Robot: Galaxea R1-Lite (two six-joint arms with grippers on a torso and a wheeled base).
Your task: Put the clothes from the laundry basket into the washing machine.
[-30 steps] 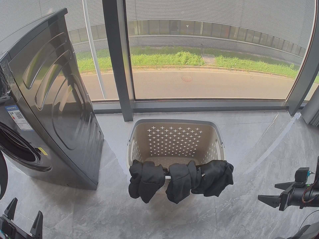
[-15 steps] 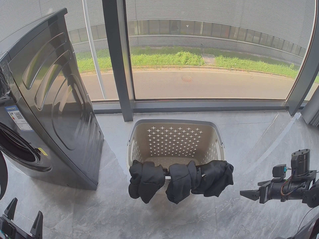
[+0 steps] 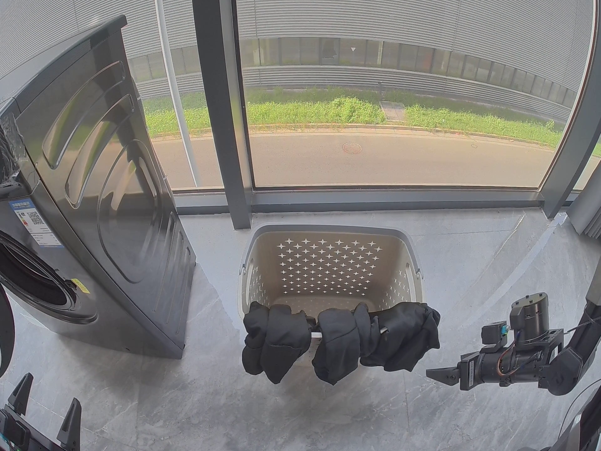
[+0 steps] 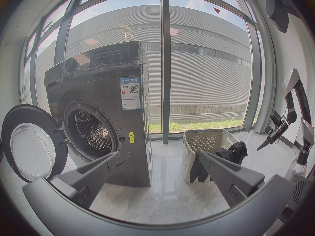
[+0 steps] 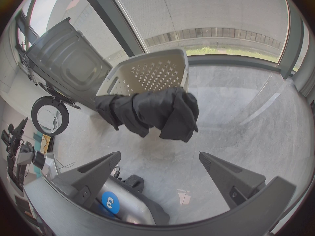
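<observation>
A beige laundry basket (image 3: 332, 255) stands on the floor by the window, with black clothes (image 3: 341, 339) draped over its near rim. The basket (image 5: 154, 72) and the clothes (image 5: 157, 110) also lie ahead of my right gripper (image 5: 159, 158), which is open and empty. In the head view that right gripper (image 3: 441, 376) hovers just right of the clothes, pointing at them. The dark washing machine (image 3: 94, 189) stands at left, its round door (image 4: 31, 141) swung open and the drum (image 4: 92, 133) exposed. My left gripper (image 3: 44, 405) is open at the lower left, far from the basket (image 4: 205, 141).
Tall windows and a dark pillar (image 3: 219, 95) stand behind the basket. Grey marble floor (image 3: 488, 270) spreads around basket and machine. The right arm (image 4: 288, 115) shows at the far side in the left wrist view.
My right gripper has moved left and slightly down, from near the right edge to close beside the clothes. The left gripper, basket and clothes have stayed put.
</observation>
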